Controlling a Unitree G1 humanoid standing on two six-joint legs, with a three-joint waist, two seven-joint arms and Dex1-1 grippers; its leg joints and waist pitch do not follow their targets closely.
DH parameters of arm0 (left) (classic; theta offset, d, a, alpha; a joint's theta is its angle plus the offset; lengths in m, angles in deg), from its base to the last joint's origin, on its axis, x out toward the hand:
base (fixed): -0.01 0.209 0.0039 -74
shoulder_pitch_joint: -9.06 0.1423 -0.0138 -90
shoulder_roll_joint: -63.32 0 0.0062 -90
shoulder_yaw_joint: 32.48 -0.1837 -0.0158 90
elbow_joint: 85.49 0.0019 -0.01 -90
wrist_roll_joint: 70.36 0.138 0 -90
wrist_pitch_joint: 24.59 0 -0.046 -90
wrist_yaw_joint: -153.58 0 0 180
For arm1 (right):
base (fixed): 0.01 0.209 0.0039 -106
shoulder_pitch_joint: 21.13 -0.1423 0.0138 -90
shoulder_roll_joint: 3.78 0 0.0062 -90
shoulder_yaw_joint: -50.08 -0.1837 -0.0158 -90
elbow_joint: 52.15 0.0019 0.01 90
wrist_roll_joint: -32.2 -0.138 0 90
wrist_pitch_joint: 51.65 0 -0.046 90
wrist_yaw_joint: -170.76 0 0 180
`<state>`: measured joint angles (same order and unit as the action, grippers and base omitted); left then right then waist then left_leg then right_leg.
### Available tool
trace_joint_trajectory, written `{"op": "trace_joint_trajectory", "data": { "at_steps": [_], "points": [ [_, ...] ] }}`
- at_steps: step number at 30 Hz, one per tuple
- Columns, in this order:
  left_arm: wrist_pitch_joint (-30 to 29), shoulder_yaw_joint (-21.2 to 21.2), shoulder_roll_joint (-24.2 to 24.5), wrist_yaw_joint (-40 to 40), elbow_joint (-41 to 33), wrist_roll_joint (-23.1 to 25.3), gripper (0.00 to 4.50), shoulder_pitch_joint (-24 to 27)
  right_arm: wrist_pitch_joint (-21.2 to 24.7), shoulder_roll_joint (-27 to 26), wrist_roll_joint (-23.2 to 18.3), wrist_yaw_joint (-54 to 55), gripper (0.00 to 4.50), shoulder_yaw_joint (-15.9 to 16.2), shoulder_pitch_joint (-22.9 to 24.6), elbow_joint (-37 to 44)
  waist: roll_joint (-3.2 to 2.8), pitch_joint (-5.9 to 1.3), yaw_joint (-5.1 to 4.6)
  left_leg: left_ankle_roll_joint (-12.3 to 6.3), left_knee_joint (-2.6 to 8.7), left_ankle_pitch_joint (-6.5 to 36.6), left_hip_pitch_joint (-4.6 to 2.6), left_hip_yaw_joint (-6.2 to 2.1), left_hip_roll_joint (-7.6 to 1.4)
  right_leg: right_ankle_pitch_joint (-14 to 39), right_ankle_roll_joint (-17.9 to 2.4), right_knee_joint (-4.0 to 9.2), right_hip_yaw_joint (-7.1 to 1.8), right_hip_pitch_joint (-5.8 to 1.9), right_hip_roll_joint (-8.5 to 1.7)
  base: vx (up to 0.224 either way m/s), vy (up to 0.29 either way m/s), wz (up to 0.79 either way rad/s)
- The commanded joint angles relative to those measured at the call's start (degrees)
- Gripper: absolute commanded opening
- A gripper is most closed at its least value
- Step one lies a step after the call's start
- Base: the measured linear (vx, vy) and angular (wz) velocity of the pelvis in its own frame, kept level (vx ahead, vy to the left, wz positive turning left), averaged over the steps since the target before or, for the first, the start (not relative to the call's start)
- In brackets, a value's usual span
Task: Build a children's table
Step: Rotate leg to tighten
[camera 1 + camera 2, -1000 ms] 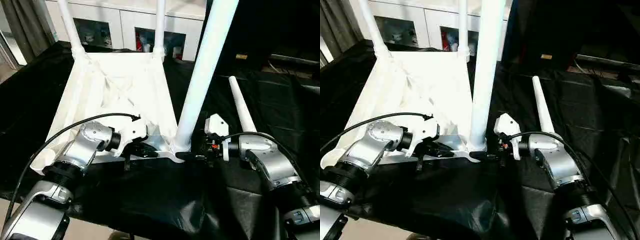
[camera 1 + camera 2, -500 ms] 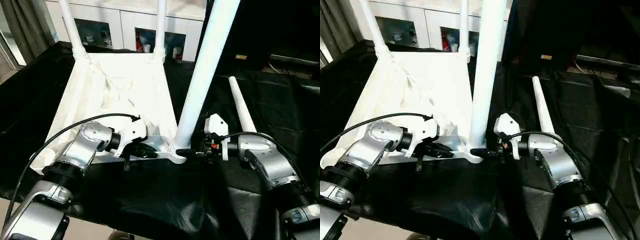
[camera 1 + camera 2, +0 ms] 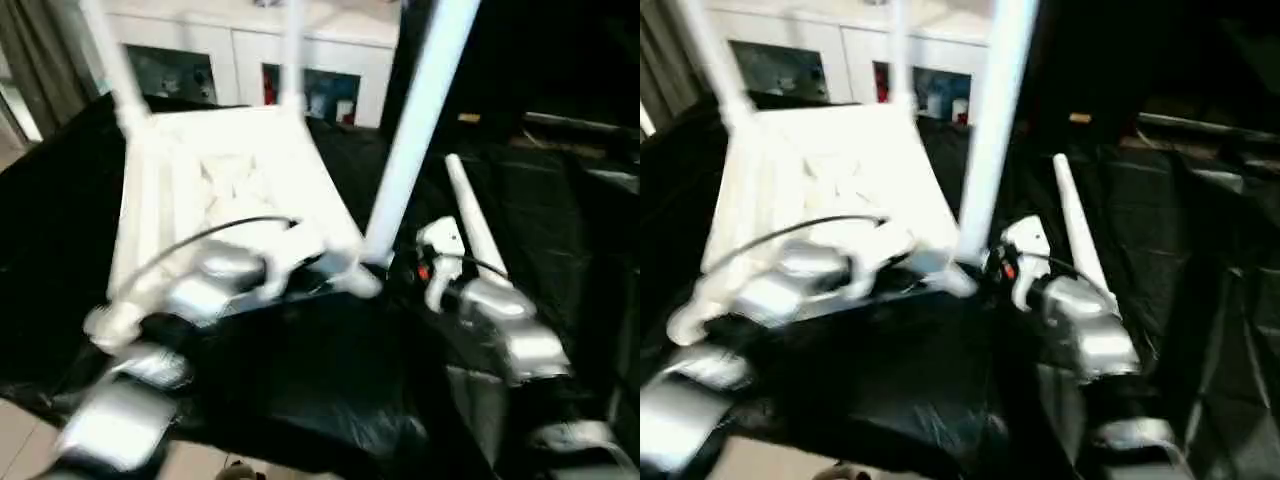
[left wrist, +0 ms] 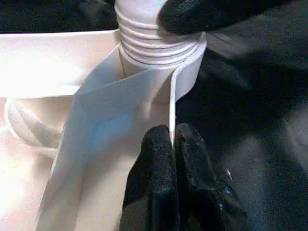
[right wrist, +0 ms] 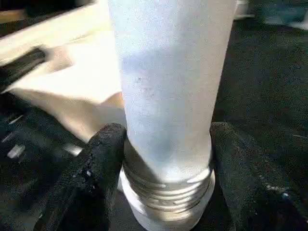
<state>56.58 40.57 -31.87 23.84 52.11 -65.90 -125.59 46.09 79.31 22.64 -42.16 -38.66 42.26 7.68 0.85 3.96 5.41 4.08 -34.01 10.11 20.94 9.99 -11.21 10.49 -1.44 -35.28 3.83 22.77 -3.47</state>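
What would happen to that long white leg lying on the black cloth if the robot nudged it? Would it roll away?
The loose leg is a round, tapered tube, so it would probably roll, likely curving, since one end is narrower. It looks like smooth plastic, so it may be slippery. The crinkled black cloth under it might slow it down a bit.

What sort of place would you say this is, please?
Probably an indoor room set up as a test space: a work surface draped in a black cloth, white cabinets with glass-fronted shelves behind, a grey curtain at the side, and a half-built white table.
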Motion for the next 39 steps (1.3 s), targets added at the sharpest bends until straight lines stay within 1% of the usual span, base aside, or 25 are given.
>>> {"op": "trace_joint_trajectory", "data": {
  "at_steps": [1, 2, 3, 5, 7, 8, 9, 10, 12, 14, 15, 17, 19, 22, 23, 25, 26, 27, 28, 31, 32, 33, 34, 36, 39],
  "points": [
    [-1.0, 2.6, -4.3, -8.8, 2.0, -0.5, 0.0, -4.5, 4.1, -4.6, 2.1, 5.0, 2.52, 2.5, 0.6, -2.9, -0.28, -4.09, -0.13, 0.71, 4.08, 13.7, -0.83, -0.75, -1.66, 20.2, -9.1, 5.53, -2.72, -2.61, -4.8, 0.0, 0.0, 0.0],
    [-1.1, 2.8, -5.1, -9.6, 2.8, -0.5, 0.0, -5.1, 4.5, -5.2, 2.5, 5.8, 2.52, 2.6, 0.4, -3.0, -0.53, -4.12, -0.26, 0.82, 4.06, 14.2, -0.98, -0.8, -1.58, 20.8, -8.9, 5.76, -2.68, -2.55, -4.82, 0.0, 0.0, 0.0],
    [-1.1, 2.9, -5.6, -10.2, 3.3, -0.4, 0.0, -5.5, 4.7, -5.6, 2.9, 6.2, 2.52, 2.8, 0.2, -3.1, -0.4, -4.22, -0.17, 0.39, 4.1, 13.7, -0.79, -0.93, -1.62, 20.2, -8.9, 5.74, -2.65, -2.86, -4.97, 0.0, 0.0, 0.0],
    [-0.3, 2.5, -6.4, -10.2, 4.0, 0.2, 0.0, -6.2, 4.6, -6.1, 3.1, 5.4, 2.52, 3.6, -0.4, -3.2, -0.71, -4.22, -0.23, -0.18, 4.14, 13.8, -0.75, -0.91, -1.68, 18.7, -9.1, 5.71, -2.69, -2.8, -4.83, 0.0, 0.0, 0.0],
    [0.2, 2.2, -6.8, -9.4, 4.4, 0.2, 0.0, -6.5, 3.8, -5.8, 3.1, 3.8, 2.52, 4.6, -0.4, -2.9, -0.65, -4.35, -0.16, -0.73, 4.06, 13.2, -0.71, -0.87, -1.67, 16.5, -9.7, 5.5, -2.75, -2.92, -4.88, 0.0, 0.0, 0.0],
    [0.2, 2.2, -6.9, -9.1, 4.4, 0.1, 0.0, -6.5, 3.5, -5.6, 2.9, 3.1, 2.87, 4.8, -0.3, -2.7, -0.72, -4.4, -0.16, -0.99, 4.06, 12.9, -0.67, -0.84, -1.73, 15.4, -10.1, 5.41, -2.73, -2.96, -4.88, 0.0, 0.0, 0.0],
    [0.7, 2.0, -6.6, -8.5, 4.3, 0.2, 0.0, -6.4, 3.5, -5.3, 2.3, 1.9, 2.87, 4.6, -0.2, -2.4, -0.55, -4.4, -0.19, -1.24, 4.01, 12.7, -0.66, -0.79, -1.71, 14.9, -10.4, 5.35, -2.73, -2.97, -4.87, 0.0, 0.0, 0.0],
    [1.4, 1.8, -6.2, -7.6, 4.6, 0.3, 0.0, -6.3, 3.6, -4.7, 2.2, 0.5, 2.87, 4.6, -0.2, -1.9, -0.51, -4.4, -0.14, -1.48, 3.95, 12.6, -0.63, -0.75, -1.62, 15.2, -10.3, 5.45, -2.71, -3.03, -4.9, 0.0, 0.0, 0.0],
    [2.6, 1.5, -5.2, -5.6, 4.3, 0.4, 0.0, -5.7, 3.3, -3.2, 2.6, -1.5, 3.24, 4.8, -0.2, -1.1, -0.49, -4.51, -0.03, -2.12, 3.89, 11.5, -0.44, -0.78, -1.66, 14.1, -10.4, 5.26, -2.72, -3.22, -4.9, 0.0, 0.0, 0.0],
    [3.5, 1.1, -3.6, -2.3, 3.0, 0.1, 0.0, -4.5, 3.4, -1.0, 2.2, -4.7, 3.27, 4.7, -0.4, -0.1, -0.42, -4.6, -0.09, -2.45, 3.84, 10.9, -0.35, -0.75, -1.7, 12.8, -10.7, 5.08, -2.71, -3.29, -4.9, 0.0, 0.0, 0.0],
    [4.6, 0.6, -2.6, -0.2, 2.1, 0.1, 0.0, -3.8, 3.6, 0.2, 1.9, -6.8, 3.27, 4.7, -0.5, 0.4, -0.56, -4.63, 0.03, -2.72, 3.9, 10.5, -0.36, -0.84, -1.8, 12.0, -11.0, 4.98, -2.67, -3.37, -4.93, 0.0, 0.0, 0.0],
    [6.6, -0.4, -0.1, 5.2, -0.5, -0.5, 0.0, -1.8, 3.3, 3.5, 1.3, -12.1, 3.27, 5.2, -0.5, 1.4, -0.29, -4.68, 0.09, -3.4, 3.79, 9.7, -0.21, -0.83, -1.89, 9.9, -11.7, 4.7, -2.71, -3.58, -5.0, 0.0, 0.0, 0.0],
    [7.0, -1.0, 2.0, 9.7, -2.9, -1.2, 0.0, -0.3, 3.1, 6.0, 0.7, -16.2, 3.27, 5.6, -0.4, 2.2, -0.52, -4.71, 0.08, -3.77, 3.72, 9.6, -0.36, -0.68, -2.14, 8.1, -12.7, 4.45, -2.79, -3.35, -5.06, 0.0, 0.0, 0.0],
    [8.1, -1.8, 5.2, 15.0, -5.2, -1.3, 0.0, 1.6, 3.5, 9.3, 0.2, -22.4, 3.27, 6.3, -0.4, 3.7, -0.6, -4.59, 0.0, -3.37, 3.83, 10.5, -0.48, -0.57, -2.22, 9.1, -13.0, 4.42, -2.66, -3.23, -4.83, 0.0, 0.0, 0.0],
    [8.7, -1.8, 6.1, 16.7, -6.0, -1.8, 0.0, 2.3, 3.9, 10.4, 0.1, -24.7, 3.27, 6.9, -0.4, 4.3, -0.66, -4.5, 0.13, -3.11, 3.87, 10.9, -0.62, -0.57, -2.31, 10.1, -13.1, 4.55, -2.66, -3.04, -4.88, 0.0, 0.0, 0.0],
    [10.1, -2.0, 7.7, 19.9, -8.0, -2.6, 0.0, 3.6, 4.1, 12.6, 0.1, -29.1, 3.27, 8.4, -0.1, 5.4, -0.68, -4.5, 0.36, -2.79, 3.95, 11.3, -0.64, -0.59, -2.51, 10.5, -13.1, 4.44, -2.68, -3.14, -4.94, 0.0, 0.0, 0.0],
    [9.1, -2.1, 8.8, 21.7, -10.1, -3.3, 0.0, 4.7, 3.9, 13.5, 0.6, -30.6, 3.27, 9.4, -0.1, 5.8, -0.6, -4.48, 0.45, -2.73, 3.96, 11.5, -0.66, -0.47, -2.61, 10.3, -13.1, 4.37, -2.72, -3.01, -4.87, 0.0, 0.0, 0.0],
    [8.6, -2.1, 9.2, 22.2, -11.1, -3.6, 0.0, 5.2, 3.9, 13.6, 0.7, -30.8, 3.27, 9.6, -0.2, 5.7, -0.73, -4.49, 0.58, -2.63, 3.95, 11.5, -0.81, -0.41, -2.68, 10.1, -13.4, 4.35, -2.76, -2.76, -4.87, 0.0, 0.0, 0.0],
    [8.4, -2.0, 9.3, 22.4, -11.6, -3.7, 0.0, 5.4, 3.9, 13.6, 0.6, -30.9, 3.27, 9.6, -0.3, 5.6, -0.76, -4.54, 0.72, -2.48, 3.9, 11.4, -0.82, -0.4, -2.71, 9.8, -13.6, 4.25, -2.79, -2.74, -4.97, 0.0, 0.0, 0.0],
    [7.7, -1.9, 9.7, 23.2, -13.6, -4.4, 0.0, 6.6, 3.8, 13.1, 0.5, -30.9, 3.27, 9.6, -0.8, 4.8, -0.5, -4.49, 1.23, -2.17, 3.91, 11.4, -0.91, -0.3, -2.62, 10.6, -13.4, 4.34, -2.84, -2.61, -5.0, 0.0, 0.0, 0.0],
    [7.5, -1.9, 9.8, 23.4, -14.1, -4.5, 0.0, 6.8, 3.7, 12.9, 0.5, -31.0, 3.11, 9.6, -0.9, 4.5, -0.54, -4.46, 1.23, -2.03, 3.96, 11.3, -0.74, -0.35, -2.57, 11.1, -13.1, 4.33, -2.83, -2.7, -5.05, 0.0, 0.0, 0.0],
    [7.4, -1.9, 9.8, 23.5, -14.5, -4.5, 0.0, 7.1, 3.5, 12.5, 0.6, -31.1, 3.0, 9.8, -1.0, 4.4, -0.37, -4.41, 1.17, -1.91, 4.0, 11.4, -0.64, -0.4, -2.48, 12.1, -12.5, 4.4, -2.79, -2.78, -5.02, 0.0, 0.0, 0.0],
    [7.3, -1.8, 9.8, 23.6, -14.7, -4.4, 0.0, 7.3, 3.5, 12.4, 0.5, -31.3, 2.9, 9.9, -0.9, 4.5, -0.42, -4.4, 1.17, -1.8, 4.02, 11.6, -0.71, -0.42, -2.49, 12.6, -12.2, 4.45, -2.8, -2.72, -5.03, 0.0, 0.0, 0.0],
    [7.1, -1.8, 10.0, 23.7, -15.3, -4.4, 0.0, 7.7, 3.8, 12.4, 0.2, -31.8, 2.84, 10.3, -0.7, 4.7, -0.27, -4.37, 1.06, -1.73, 4.01, 11.5, -0.64, -0.41, -2.41, 14.1, -11.5, 4.66, -2.84, -2.72, -5.06, 0.0, 0.0, 0.0],
    [6.8, -1.7, 10.0, 23.5, -16.0, -4.4, 0.0, 8.0, 3.8, 12.3, 0.1, -32.1, 2.77, 10.6, -0.2, 4.9, -0.25, -4.49, 1.04, -1.91, 3.95, 10.6, -0.65, -0.4, -2.43, 12.7, -11.5, 4.48, -2.82, -2.68, -4.94, 0.0, 0.0, 0.0]
  ]
}}
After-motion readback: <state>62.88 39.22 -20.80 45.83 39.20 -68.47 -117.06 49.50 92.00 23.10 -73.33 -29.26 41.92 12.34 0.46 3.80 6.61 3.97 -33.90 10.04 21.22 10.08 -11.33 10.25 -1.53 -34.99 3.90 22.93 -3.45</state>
